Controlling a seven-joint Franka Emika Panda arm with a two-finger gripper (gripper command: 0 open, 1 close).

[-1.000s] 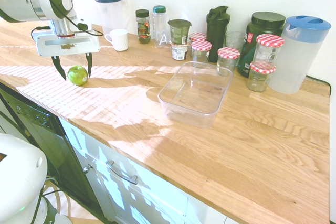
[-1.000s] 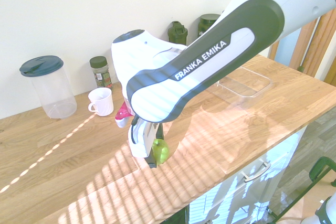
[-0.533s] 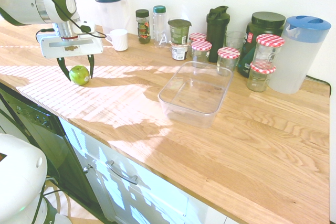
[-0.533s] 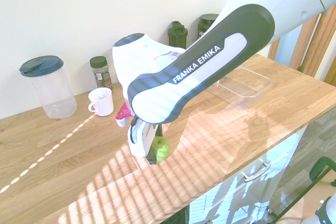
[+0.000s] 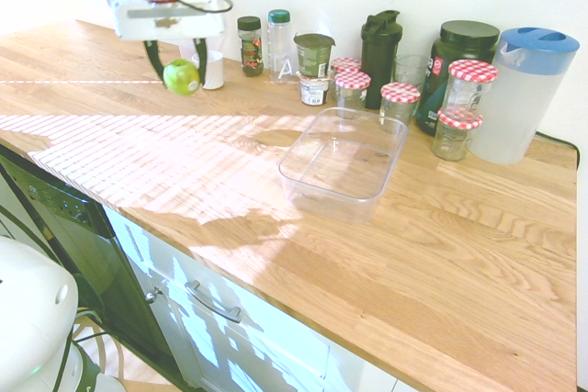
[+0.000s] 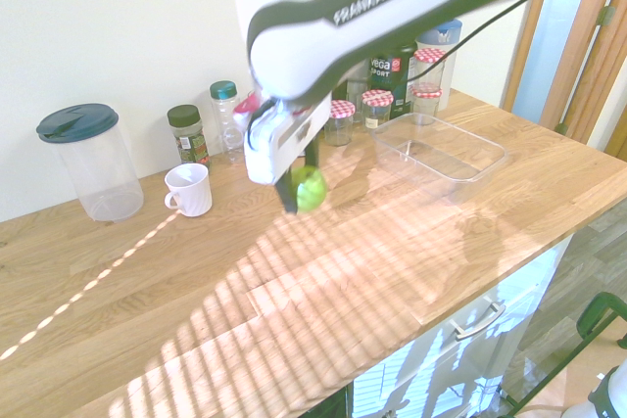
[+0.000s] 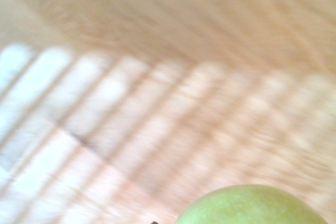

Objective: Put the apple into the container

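The small green apple [image 5: 182, 76] hangs in the air above the wooden counter, with my gripper [image 5: 179, 68] shut on it. In the second exterior view the apple [image 6: 310, 188] sits between the dark fingers under the white hand, well above the wood. The wrist view shows the apple [image 7: 252, 205] at its lower edge over blurred, sun-striped countertop. The clear rectangular container [image 5: 343, 162] stands empty on the counter to the right of the gripper, in front of the jars; it also shows as the container [image 6: 439, 147] at the far end of the counter.
A white mug [image 5: 206, 69] and a clear blue-lidded jug [image 5: 191, 16] stand just behind the gripper. Spice bottles [image 5: 249, 45], red-checked-lid jars [image 5: 400, 98], dark shaker bottles [image 5: 380, 45] and a tall blue-lidded pitcher [image 5: 525, 94] line the wall behind the container.
The gripper closed on the apple, lifted it off the counter and carried it up and toward the container, now level with the mug.
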